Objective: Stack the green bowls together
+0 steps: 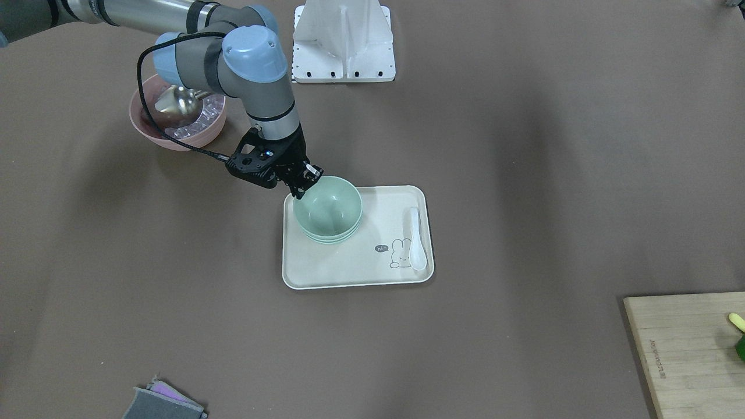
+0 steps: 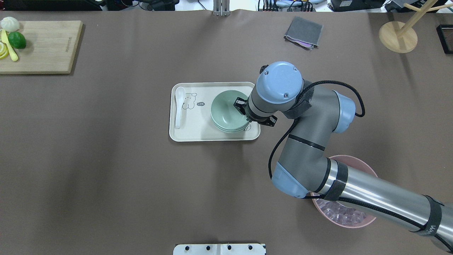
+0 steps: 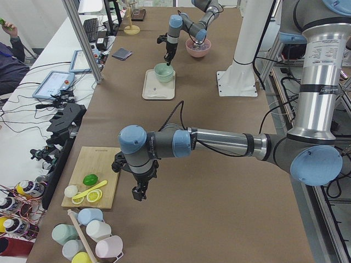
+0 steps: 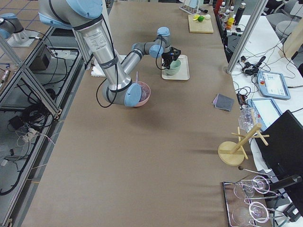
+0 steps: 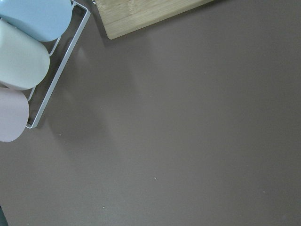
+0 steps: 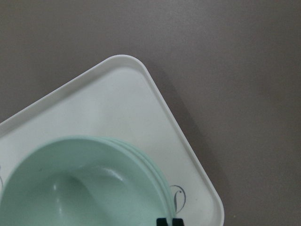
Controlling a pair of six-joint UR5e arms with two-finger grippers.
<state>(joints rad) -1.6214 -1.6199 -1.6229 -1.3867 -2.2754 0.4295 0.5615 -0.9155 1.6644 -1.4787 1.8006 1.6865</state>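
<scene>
surface: brown table | green bowls nested on tray | right claw pinching rim (left claw: cannot tell)

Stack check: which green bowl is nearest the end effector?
The top bowl; the right end effector is at its rim, the other two nested underneath.

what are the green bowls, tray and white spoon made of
Green bowls: likely matte plastic or a fibre composite; pale mint, thin smooth rims, dull sheen without glare.
Tray: seemingly similar matte moulded plastic; cream, rounded lip, printed rabbit.
Spoon: looks glossier, bright white; ceramic or hard plastic, cannot tell which.
</scene>
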